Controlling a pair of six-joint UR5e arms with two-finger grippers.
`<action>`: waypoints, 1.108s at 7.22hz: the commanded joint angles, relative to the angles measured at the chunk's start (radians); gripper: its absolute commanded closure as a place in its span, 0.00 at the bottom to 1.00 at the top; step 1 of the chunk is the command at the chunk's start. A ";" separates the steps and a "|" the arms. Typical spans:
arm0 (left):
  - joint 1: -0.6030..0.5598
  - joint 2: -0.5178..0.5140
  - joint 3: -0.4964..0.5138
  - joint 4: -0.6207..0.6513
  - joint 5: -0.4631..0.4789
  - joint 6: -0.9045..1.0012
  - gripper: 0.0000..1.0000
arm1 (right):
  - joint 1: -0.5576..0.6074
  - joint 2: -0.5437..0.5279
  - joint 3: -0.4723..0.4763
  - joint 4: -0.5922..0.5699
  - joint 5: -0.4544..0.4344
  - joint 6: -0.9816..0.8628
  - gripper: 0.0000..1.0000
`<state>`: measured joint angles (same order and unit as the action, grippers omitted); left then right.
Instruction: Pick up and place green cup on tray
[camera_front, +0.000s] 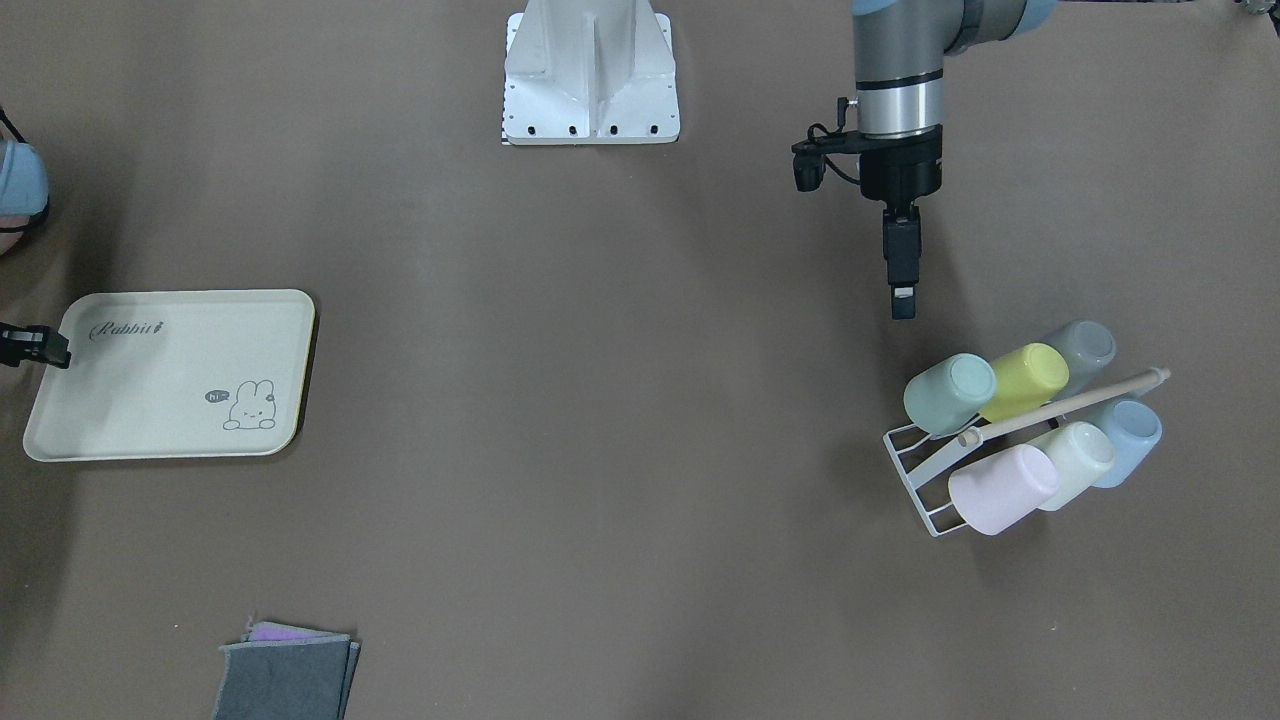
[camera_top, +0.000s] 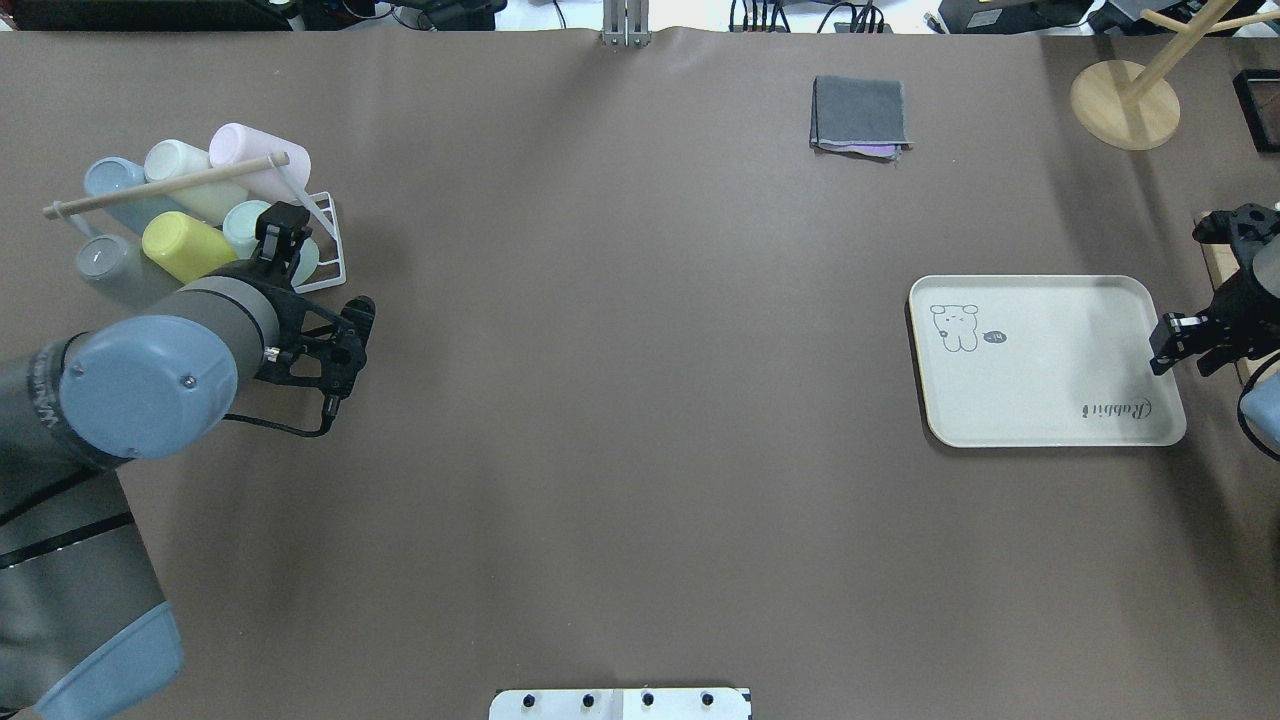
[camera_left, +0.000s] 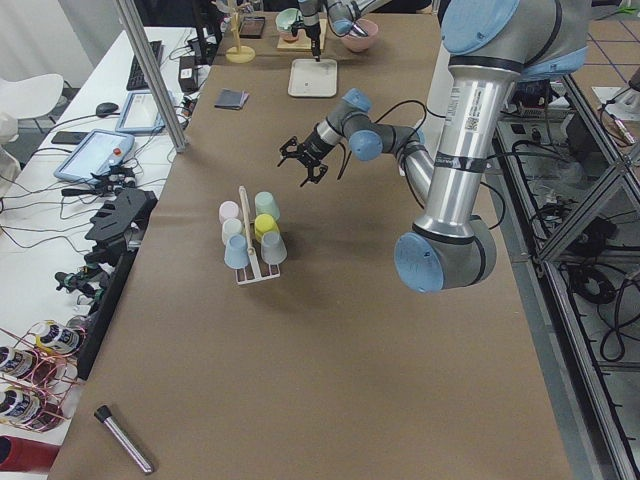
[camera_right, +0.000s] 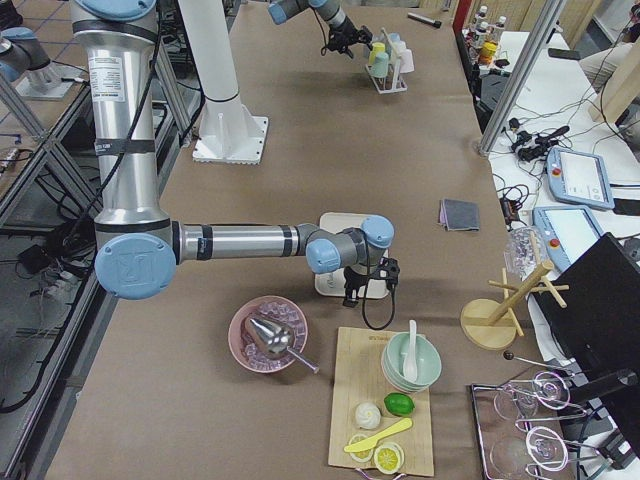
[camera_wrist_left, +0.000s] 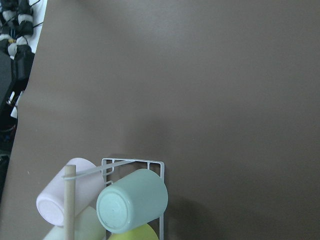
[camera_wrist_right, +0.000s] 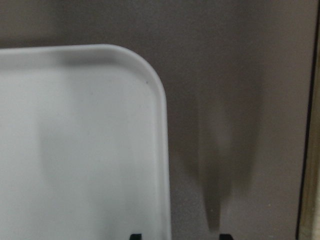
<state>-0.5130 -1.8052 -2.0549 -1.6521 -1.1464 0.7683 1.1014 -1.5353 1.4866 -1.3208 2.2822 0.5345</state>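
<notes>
Brown table (camera_front: 600, 450) | green cup (camera_front: 948, 393) in wire rack (camera_front: 913, 480) | tray (camera_front: 150, 390) well apart

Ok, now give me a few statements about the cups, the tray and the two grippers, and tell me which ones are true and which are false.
1. The green cup lies in the white wire rack among other cups. True.
2. The tray already holds a cup. False: nothing is on it.
3. The left gripper grips the green cup. False: it hangs near the rack, off the cup, holding nothing.
4. The right gripper is open at the tray's edge. True.
5. The grey cloth lies on the tray. False: it lies on the table, apart from the tray.
</notes>
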 joint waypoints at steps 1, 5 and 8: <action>0.044 -0.005 0.074 -0.034 0.194 0.225 0.02 | 0.000 0.006 -0.014 0.000 0.000 -0.001 0.45; 0.111 0.003 0.133 0.156 0.408 0.270 0.02 | 0.000 0.014 -0.026 0.000 0.000 -0.001 0.59; 0.125 -0.061 0.235 0.204 0.470 0.278 0.02 | -0.002 0.021 -0.031 0.000 -0.001 -0.001 0.78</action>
<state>-0.3909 -1.8295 -1.8671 -1.4715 -0.6897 1.0399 1.1004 -1.5177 1.4573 -1.3208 2.2823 0.5325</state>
